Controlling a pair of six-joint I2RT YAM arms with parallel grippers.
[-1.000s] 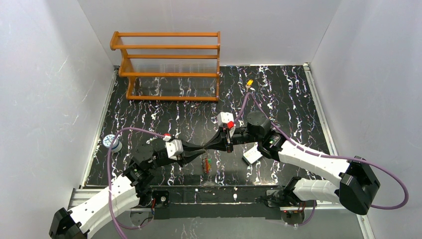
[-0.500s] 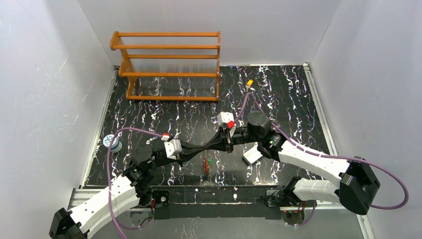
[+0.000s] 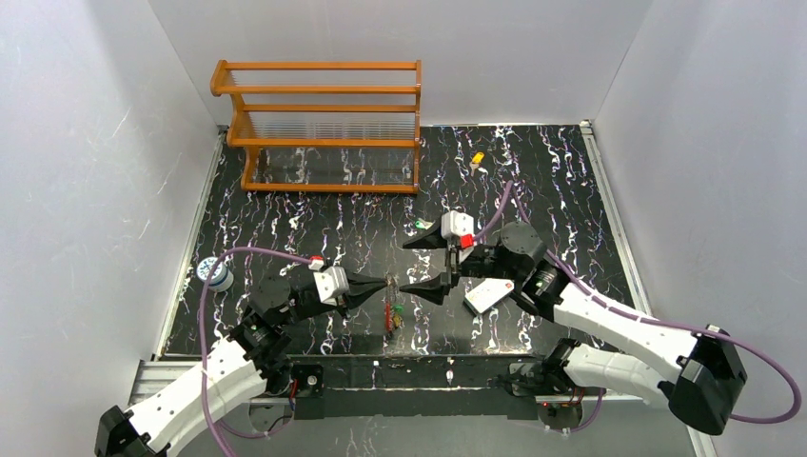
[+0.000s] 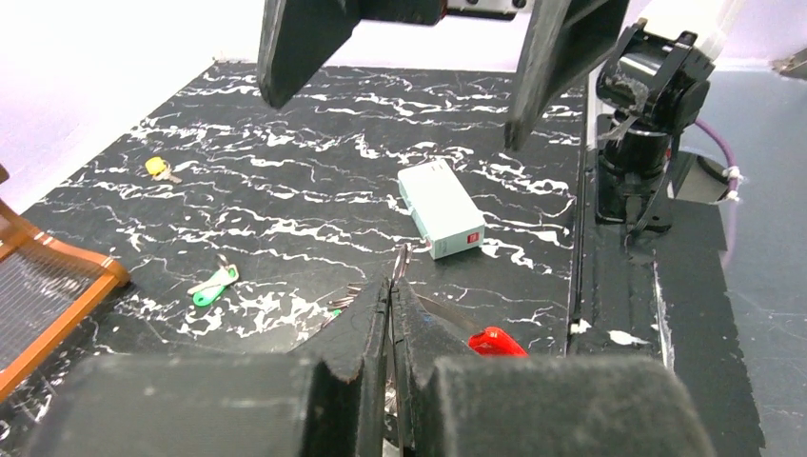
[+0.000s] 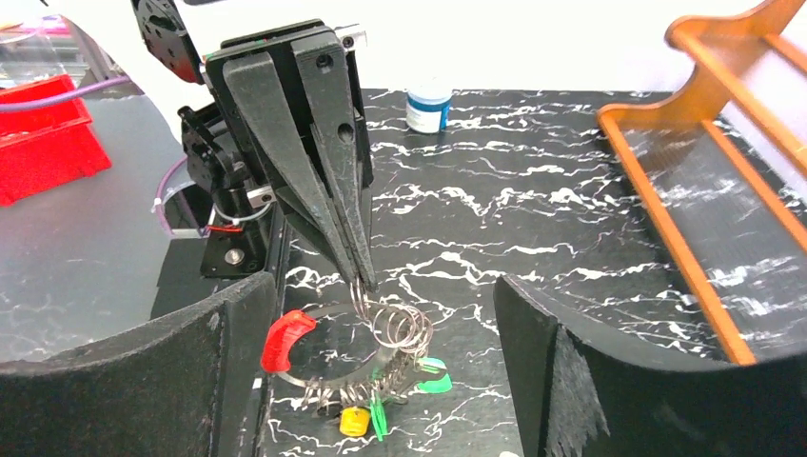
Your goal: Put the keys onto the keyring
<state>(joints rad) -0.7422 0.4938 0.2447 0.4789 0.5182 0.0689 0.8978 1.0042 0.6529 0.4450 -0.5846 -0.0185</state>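
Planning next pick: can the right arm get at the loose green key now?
Likely yes: right gripper is open and empty, and the green key lies uncovered just beyond it, nothing between.

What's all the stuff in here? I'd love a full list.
Rack: one, orange wood, far left.
Tub: one, blue and white, left edge.
Box: one, white with red mark, near right.
Yellow key: one, loose, far side.
Green key: one, loose, mid-table.
Keyring: one, silver with red section, carrying small keys, near centre.
Table: one, black, white-veined.
Left claw: black, shut on keyring.
Right claw: black, open.
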